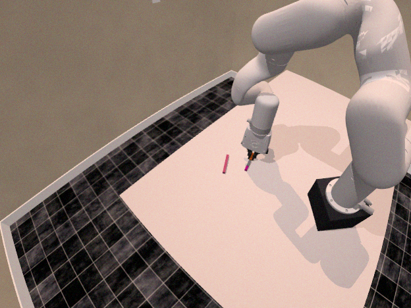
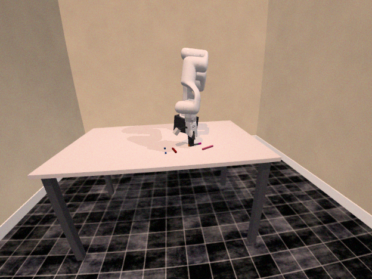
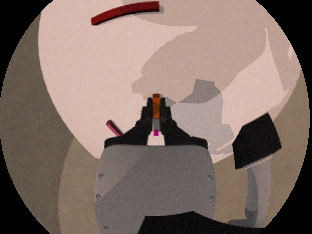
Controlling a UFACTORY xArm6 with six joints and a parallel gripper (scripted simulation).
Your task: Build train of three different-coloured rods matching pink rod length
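My gripper is low on the table and shut on the orange rod. In line with the orange rod lie a pale grey rod and then a magenta rod, close together; I cannot tell the gaps. The pink rod lies flat beside them, roughly parallel and apart. A red rod and two small blue rods lie farther off.
The pale table top carries the arm's black base at the right. The table edge runs near the pink rod's side; a tiled floor lies below.
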